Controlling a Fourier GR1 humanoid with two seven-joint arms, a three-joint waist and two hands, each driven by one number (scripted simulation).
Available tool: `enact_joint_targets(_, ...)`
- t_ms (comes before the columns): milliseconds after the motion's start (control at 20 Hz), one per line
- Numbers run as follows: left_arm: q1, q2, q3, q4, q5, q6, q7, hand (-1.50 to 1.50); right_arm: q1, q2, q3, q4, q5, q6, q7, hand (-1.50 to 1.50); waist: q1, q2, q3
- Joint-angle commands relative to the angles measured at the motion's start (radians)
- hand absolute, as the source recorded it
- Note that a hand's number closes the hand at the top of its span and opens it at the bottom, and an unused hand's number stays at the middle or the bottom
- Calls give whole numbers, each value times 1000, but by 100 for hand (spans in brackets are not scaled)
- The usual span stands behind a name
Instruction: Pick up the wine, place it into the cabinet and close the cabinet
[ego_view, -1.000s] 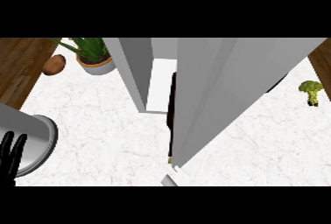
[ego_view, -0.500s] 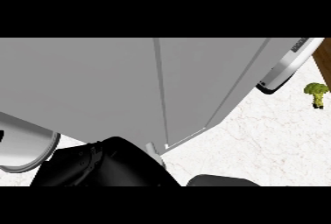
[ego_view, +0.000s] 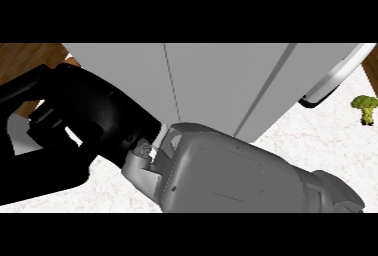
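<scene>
Though pale, marble counter (ego_view: 328, 150) under grey cabinet (ego_view: 221, 80).

The white marbled bench (ego_view: 325, 145) shows at 3 o'clock and again at 7 o'clock. Brown wood (ego_view: 26, 55), perhaps flooring, lies at 10 o'clock.

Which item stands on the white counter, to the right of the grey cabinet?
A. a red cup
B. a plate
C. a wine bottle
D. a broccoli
D: a green broccoli shows on the counter to the right of the cabinet, near the view's right edge.
</scene>
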Motion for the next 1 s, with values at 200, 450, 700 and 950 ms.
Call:
enact_joint_targets(200, -43, 27, 57, 47, 30, -40, 27, -150, -131, 1, -69, 285, -351, 340, 49, 150, -3, 9, -1)
enact_joint_targets(450, -21, 4, 99, 56, 52, -42, 34, -150, -127, 1, -138, 508, -228, 370, -178, 150, -39, 0, 1)
enact_joint_targets(700, -21, 29, 141, 67, 75, -66, 65, -150, -173, -51, -206, 663, -190, 375, -277, 150, -43, 3, 1)
enact_joint_targets(950, -37, 28, 122, 22, 62, -52, 78, -150, -121, -91, -195, 728, -158, 368, -360, 150, -51, 11, 2)
